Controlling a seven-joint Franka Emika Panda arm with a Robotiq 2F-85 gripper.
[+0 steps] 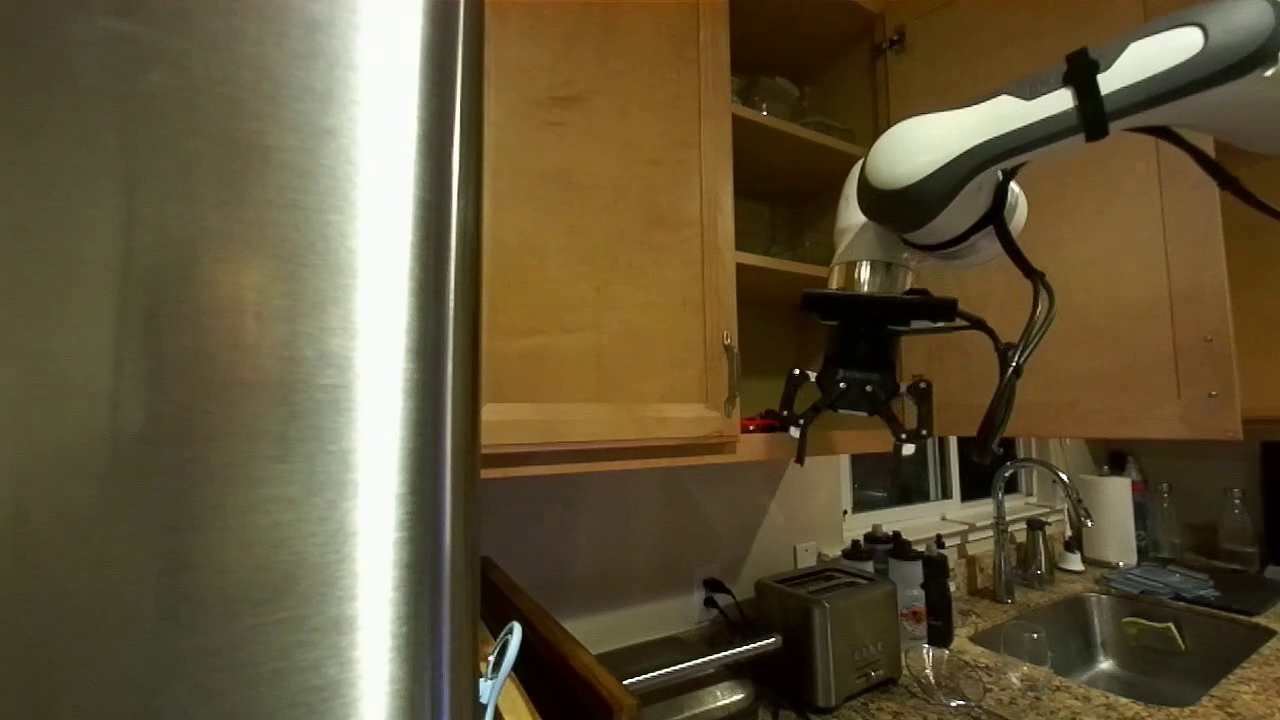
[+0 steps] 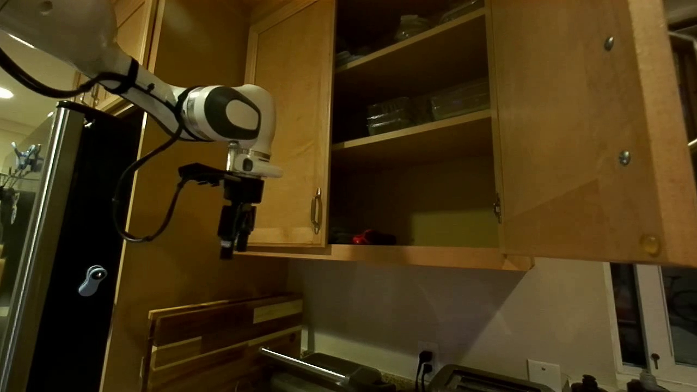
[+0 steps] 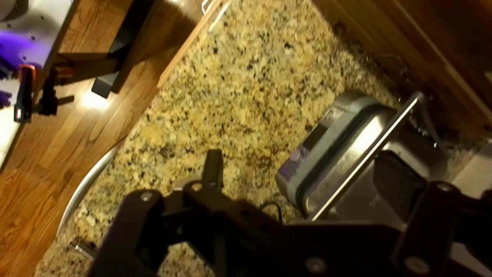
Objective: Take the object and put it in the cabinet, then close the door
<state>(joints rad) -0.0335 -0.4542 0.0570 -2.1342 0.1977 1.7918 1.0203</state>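
The honey-coloured wooden cabinet (image 1: 765, 447) (image 2: 414, 256) stands open on its right half in both exterior views, with its inner shelves showing. The door (image 1: 1100, 330) (image 2: 561, 136), hinged at the right, is swung wide out. A small red and black object (image 1: 762, 425) (image 2: 373, 237) lies on the cabinet's bottom shelf. My gripper (image 1: 853, 450) (image 2: 234, 247) points down, open and empty, outside the cabinet at about the height of its bottom edge. It is apart from the object. In the wrist view both fingers show.
The matching left door (image 1: 600, 220) (image 2: 288, 109) is shut. A brushed-steel appliance (image 1: 230, 360) stands at the side. Below are a toaster (image 1: 830, 630), bottles (image 1: 908, 580), a sink (image 1: 1090, 650), cutting boards (image 2: 223, 343) and a handled steel appliance (image 3: 338, 161) on the granite counter (image 3: 238, 96).
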